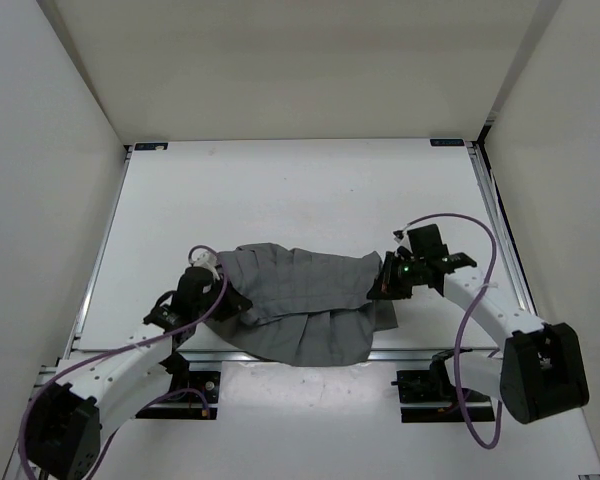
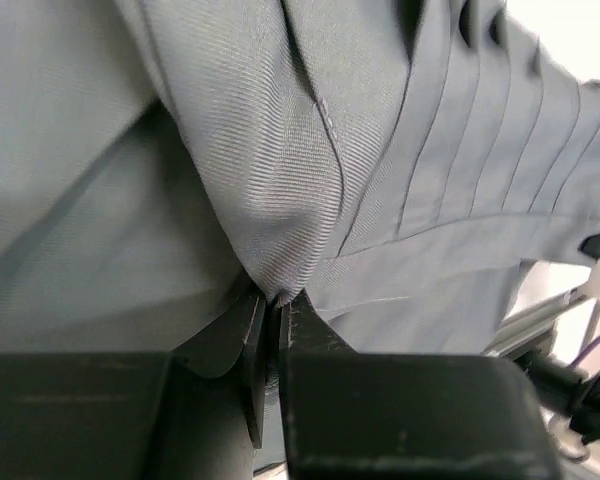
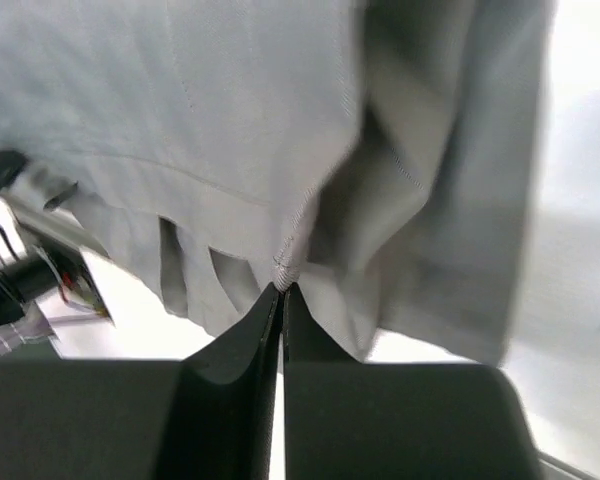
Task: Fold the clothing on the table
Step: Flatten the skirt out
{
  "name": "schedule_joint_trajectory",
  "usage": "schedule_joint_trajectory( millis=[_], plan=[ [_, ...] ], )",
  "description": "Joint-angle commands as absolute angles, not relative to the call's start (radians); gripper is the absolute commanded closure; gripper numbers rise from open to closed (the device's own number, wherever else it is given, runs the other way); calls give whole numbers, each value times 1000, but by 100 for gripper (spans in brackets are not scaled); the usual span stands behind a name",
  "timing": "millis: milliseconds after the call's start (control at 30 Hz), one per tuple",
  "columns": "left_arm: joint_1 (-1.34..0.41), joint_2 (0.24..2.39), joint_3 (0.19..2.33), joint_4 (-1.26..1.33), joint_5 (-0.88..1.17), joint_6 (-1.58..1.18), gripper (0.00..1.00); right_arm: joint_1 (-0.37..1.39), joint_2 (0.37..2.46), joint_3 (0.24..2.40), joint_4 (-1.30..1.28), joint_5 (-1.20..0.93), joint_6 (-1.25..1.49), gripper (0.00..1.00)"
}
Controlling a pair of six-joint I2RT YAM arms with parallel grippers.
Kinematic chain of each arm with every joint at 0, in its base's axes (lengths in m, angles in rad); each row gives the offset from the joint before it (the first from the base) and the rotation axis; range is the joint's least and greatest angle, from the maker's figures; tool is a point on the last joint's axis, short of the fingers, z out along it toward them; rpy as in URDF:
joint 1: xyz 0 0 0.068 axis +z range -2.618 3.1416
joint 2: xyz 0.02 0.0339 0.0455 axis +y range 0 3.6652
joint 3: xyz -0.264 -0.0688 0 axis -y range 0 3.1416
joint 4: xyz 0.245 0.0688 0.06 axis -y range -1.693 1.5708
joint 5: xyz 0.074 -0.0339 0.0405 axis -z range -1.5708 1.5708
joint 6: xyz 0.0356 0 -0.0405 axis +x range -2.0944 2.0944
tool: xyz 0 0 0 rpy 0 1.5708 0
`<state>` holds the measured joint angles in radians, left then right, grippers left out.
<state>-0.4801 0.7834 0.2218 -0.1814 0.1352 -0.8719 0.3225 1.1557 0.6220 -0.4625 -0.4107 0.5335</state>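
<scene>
The clothing [image 1: 310, 300], a grey pleated garment, lies bunched near the front edge of the white table [image 1: 280, 190], its lower part reaching over the front rail. At the garment's left end my left gripper [image 1: 232, 300] is shut on it. The left wrist view shows a fold of the clothing [image 2: 280, 150] pinched between the tips of the left gripper [image 2: 277, 305]. At the right end my right gripper [image 1: 383, 285] is shut as well. In the right wrist view a stitched hem of the clothing [image 3: 230, 120] sits in the tips of the right gripper [image 3: 282, 290].
A metal rail [image 1: 420, 355] runs along the table's front edge, with side rails [image 1: 500, 230] left and right. White walls enclose the table. Purple cables [image 1: 475, 300] loop off both arms. Bare table surface lies behind the garment.
</scene>
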Motion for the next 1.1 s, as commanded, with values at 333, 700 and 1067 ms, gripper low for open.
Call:
schedule_joint_trajectory(
  millis=[333,700,1067],
  plan=[
    [-316,1567,1607,-357,411,-582,100,89,1522,1754,-568,-246,255,100],
    [-383,1269,1071,-223,382,-613,100,115,1253,1228,-541,-282,267,100],
    [-462,579,197,-282,328,-896,100,440,850,523,-784,-411,581,100]
  ],
)
